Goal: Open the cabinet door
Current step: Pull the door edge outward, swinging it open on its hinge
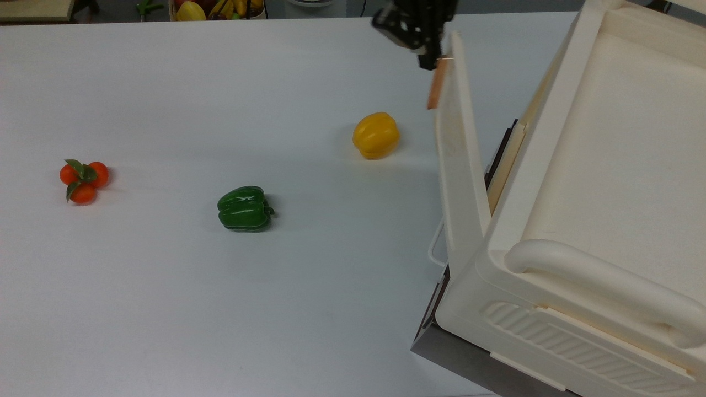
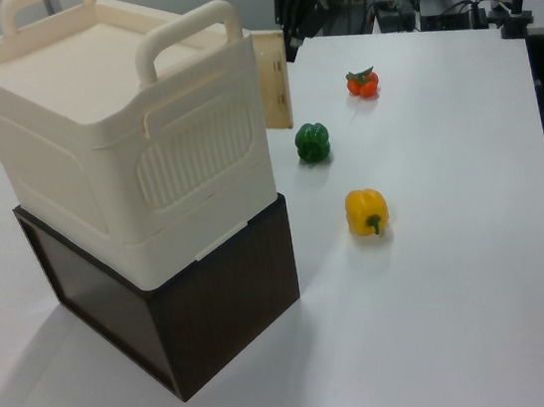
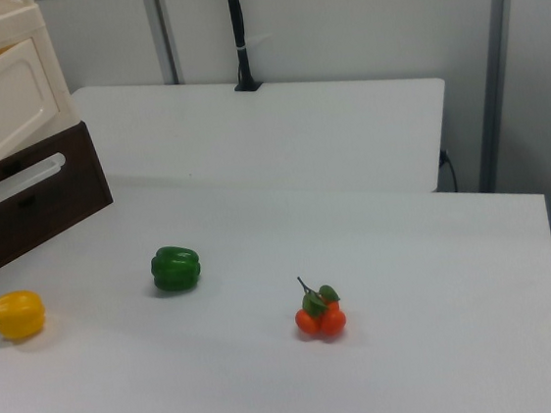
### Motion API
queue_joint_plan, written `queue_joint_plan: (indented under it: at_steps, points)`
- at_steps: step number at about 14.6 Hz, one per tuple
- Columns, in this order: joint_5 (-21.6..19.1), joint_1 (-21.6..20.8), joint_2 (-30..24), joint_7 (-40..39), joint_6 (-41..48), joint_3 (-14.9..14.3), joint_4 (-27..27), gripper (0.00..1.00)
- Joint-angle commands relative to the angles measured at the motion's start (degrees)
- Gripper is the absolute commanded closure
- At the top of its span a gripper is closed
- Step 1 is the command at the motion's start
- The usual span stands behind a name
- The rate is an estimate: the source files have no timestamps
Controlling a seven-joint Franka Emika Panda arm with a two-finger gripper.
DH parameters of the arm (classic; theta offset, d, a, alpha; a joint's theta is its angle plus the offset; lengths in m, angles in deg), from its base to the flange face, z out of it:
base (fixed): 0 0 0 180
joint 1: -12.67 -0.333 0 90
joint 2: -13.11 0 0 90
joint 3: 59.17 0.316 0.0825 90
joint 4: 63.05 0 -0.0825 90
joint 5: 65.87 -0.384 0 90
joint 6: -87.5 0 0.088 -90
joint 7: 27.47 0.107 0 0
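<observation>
Cream cabinet door (image 1: 460, 165) swung ajar, hand (image 1: 429, 59) at its handle.

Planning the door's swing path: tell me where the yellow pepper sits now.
In the top view, the yellow pepper lies on the white table, just left of the open cabinet door and up-right of the green pepper.

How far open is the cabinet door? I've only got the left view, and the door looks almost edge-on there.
Observer: In the top view the cabinet door angles away from the cabinet, with a wedge-shaped gap behind it.
Operator: Where's the gripper on it?
Observer: In the top view the gripper is at the upper end of the copper handle, on the door's free edge.
Operator: Anything under the door?
Observer: The right view shows a white loop handle on the dark base.
</observation>
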Motion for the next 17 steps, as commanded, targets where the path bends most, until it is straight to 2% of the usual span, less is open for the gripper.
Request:
queue_joint_plan:
  at_steps: [1, 8, 15, 17]
  points:
    - [-0.5, 3.4, -0.8, -0.1, -1.2, -0.4, -1.8, 0.98]
    - [-0.8, 4.3, 0.4, -1.2, -4.6, -5.4, -1.6, 0.95]
    - [-0.7, 4.9, 3.8, -0.8, -17.4, -7.3, -1.5, 0.93]
    - [-0.8, 5.6, 3.3, -1.0, -17.1, -8.1, -1.6, 0.93]
